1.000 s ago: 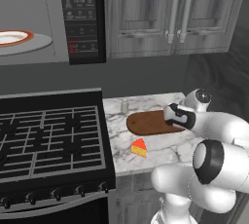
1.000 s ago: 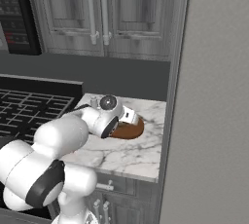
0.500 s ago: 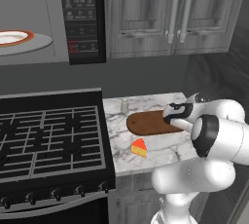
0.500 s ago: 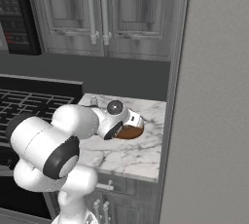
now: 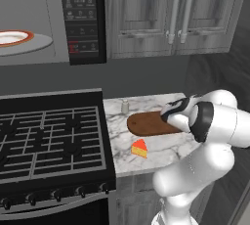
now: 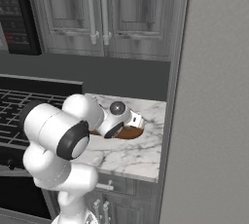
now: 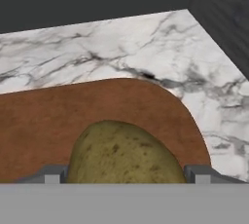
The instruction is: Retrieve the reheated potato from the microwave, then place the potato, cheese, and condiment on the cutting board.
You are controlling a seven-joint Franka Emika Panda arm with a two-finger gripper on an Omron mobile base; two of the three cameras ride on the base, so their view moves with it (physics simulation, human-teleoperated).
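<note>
Potato [image 7: 124, 154] on cutting board [image 7: 73, 111], near rounded end

A white marble counter with grey veins [image 5: 166, 148] carries the things, running from the black gas stove [image 5: 49, 141] on one side to a dark wall on the other. A flat, oblong, reddish-brown wooden cutting board [image 5: 146, 123] with rounded ends lies directly on it, toward the middle. In front of the board, near the counter's front edge and apart from the board, sits a small yellow-orange cheese wedge with a red top [image 5: 139, 148]. Behind the board's stove-side end, near the back wall, stands a small pale grey cylindrical shaker bottle [image 5: 125, 106], upright.
</note>
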